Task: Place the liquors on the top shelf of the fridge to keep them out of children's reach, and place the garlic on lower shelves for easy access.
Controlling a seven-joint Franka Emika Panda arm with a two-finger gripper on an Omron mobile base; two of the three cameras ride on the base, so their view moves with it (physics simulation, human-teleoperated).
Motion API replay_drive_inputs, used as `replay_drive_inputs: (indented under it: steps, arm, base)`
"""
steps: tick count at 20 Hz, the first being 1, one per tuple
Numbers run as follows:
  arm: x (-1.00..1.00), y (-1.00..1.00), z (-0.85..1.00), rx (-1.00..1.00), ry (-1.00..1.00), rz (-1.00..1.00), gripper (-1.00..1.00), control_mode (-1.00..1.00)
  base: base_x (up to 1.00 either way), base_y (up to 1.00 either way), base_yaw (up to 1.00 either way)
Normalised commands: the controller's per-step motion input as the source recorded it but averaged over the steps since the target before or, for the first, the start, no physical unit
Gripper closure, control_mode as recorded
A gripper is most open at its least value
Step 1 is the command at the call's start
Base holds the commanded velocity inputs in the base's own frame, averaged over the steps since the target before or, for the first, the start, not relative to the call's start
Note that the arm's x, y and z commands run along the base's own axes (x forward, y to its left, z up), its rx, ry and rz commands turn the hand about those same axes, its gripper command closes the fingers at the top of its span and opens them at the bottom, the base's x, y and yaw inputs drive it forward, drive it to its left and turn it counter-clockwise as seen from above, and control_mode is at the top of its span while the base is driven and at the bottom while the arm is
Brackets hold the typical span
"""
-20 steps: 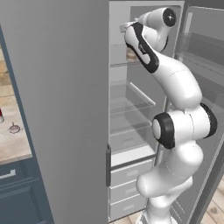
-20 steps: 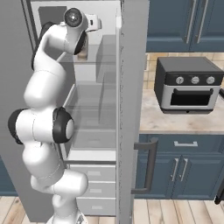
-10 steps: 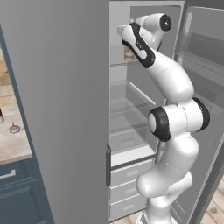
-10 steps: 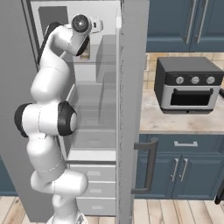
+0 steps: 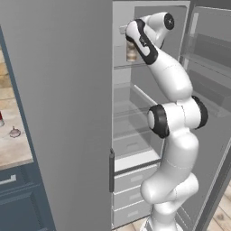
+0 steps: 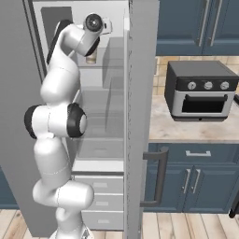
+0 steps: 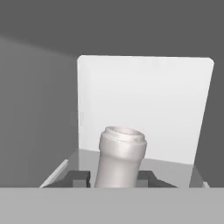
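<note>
Now the arm reaches higher and deeper into the open fridge [image 5: 63, 90] than it did a second ago: across the earlier pictures the elbow rises and the wrist swings inward, so that the end effector [image 7: 114, 177] stands at the level of the top shelf [image 5: 135, 66], just above its pale front edge. The end effector is closed on the greyish-brown bottle [image 7: 119, 157], whose pale neck and rim rise between the dark finger tips [image 7: 78, 178] in the hand view; from the left base view the same bottle [image 5: 131, 52] shows below the wrist, its base just over the top shelf, and whether it already touches the glass cannot be told. In the right base view it appears as a small brownish shape [image 6: 91, 58] beside the wrist, inside the fridge [image 6: 140, 93]. By this reading, the first liquor is nearly delivered and only the setting down and release remain. The second bottle, white with a red cap [image 5: 1, 121], and the garlic [image 5: 15, 132] lie together on the surface [image 5: 18, 151] well to the left of the fridge, so both are judged still to be fetched. No brand, label text or other writing is legible; the bottle's label is too small to read, and the toaster oven [image 6: 201, 90] right of the fridge bears only plain knobs.
</note>
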Motion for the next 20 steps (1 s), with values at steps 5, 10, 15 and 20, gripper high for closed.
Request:
replay_drive_inputs:
  steps: [5, 10, 15, 20]
  arm:
    - [0.28, 0.0, -0.3, 0.0, -0.07, 0.06, 1.0, -1.0]
    - [0.06, 0.0, -0.04, 0.0, -0.29, 0.03, 1.0, -1.0]
    - [0.05, 0.0, 0.0, -0.01, -0.25, 0.0, 1.0, -1.0]
    - [0.28, 0.0, 0.0, 0.0, -0.02, 0.0, 1.0, -1.0]
  base:
    - [0.0, 0.0, 0.0]
    - [0.0, 0.0, 0.0]
    - [0.0, 0.0, 0.0]
    - [0.0, 0.0, 0.0]
